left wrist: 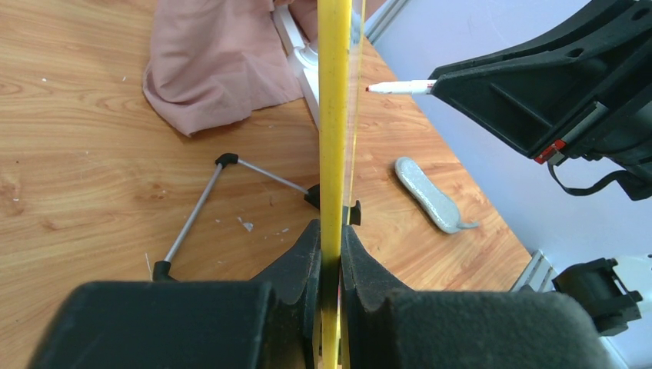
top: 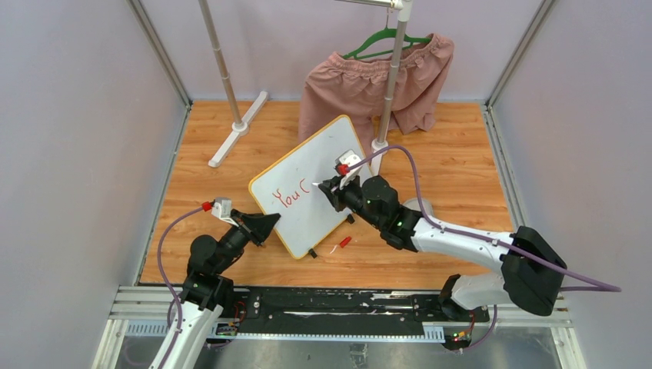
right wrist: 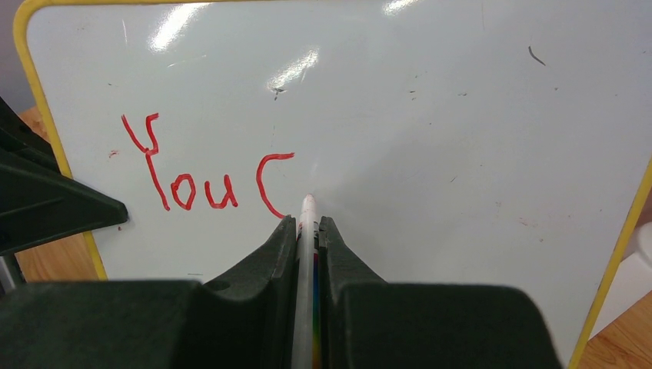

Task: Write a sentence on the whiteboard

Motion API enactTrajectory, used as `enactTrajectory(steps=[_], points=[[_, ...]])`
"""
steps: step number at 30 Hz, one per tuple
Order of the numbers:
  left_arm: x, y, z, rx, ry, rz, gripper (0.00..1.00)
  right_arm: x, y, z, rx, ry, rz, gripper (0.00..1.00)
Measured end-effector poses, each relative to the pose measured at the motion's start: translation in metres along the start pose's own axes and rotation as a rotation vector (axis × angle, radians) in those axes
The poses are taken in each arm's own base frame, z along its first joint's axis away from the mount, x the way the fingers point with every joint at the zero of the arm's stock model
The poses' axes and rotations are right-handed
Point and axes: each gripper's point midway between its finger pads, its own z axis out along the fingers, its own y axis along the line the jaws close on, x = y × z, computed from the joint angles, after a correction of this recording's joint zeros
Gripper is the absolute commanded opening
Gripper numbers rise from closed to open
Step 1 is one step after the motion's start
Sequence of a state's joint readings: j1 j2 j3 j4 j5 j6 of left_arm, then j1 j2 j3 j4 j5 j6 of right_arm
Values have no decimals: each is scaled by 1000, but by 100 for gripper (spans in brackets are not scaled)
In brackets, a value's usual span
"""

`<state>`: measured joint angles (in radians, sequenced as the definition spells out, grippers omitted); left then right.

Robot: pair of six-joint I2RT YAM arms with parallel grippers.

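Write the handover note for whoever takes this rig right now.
Left gripper: shut on the yellow edge of the whiteboard, holding it propped up.
Right gripper: shut on the marker, tip at the board just right of the C; contact unclear.
Done: the sentence reads "You C" in red.
Left: finish that word and the rest of the line; the board to the right is blank.

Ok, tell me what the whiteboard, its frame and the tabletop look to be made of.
Whiteboard: glossy white coated sheet, shown by sharp light glare; coating type unclear. Frame: smooth yellow, probably plastic. Tabletop: printed-looking wood grain with low sheen, likely laminate, possibly real wood.
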<state>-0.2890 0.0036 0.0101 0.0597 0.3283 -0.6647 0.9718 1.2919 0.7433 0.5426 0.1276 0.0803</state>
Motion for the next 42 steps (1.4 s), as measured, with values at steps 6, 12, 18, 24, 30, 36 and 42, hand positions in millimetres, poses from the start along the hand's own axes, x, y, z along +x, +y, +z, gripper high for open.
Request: enactTrajectory(steps=[6,12,18,24,30,36,42], points=[[0,0,0,0,0,0,0,4,-1,5,4,19,-3,0],[0,0,0,0,0,0,0,3,0,9,0,19,-3,0],[0,0,0,0,0,0,0,1,4,10,-17,18,-2,0],[0,0,0,1,0,0,0,2,7,10,-38,19,-1,0],[0,0,0,1,0,0,0,2,9,10,-48,21,0,0],[0,0,0,0,1,0,0,7,9,9,-48,31,-1,0],[0,0,0,0,1,-1,0,11,8,8,-46,38,-3,0]])
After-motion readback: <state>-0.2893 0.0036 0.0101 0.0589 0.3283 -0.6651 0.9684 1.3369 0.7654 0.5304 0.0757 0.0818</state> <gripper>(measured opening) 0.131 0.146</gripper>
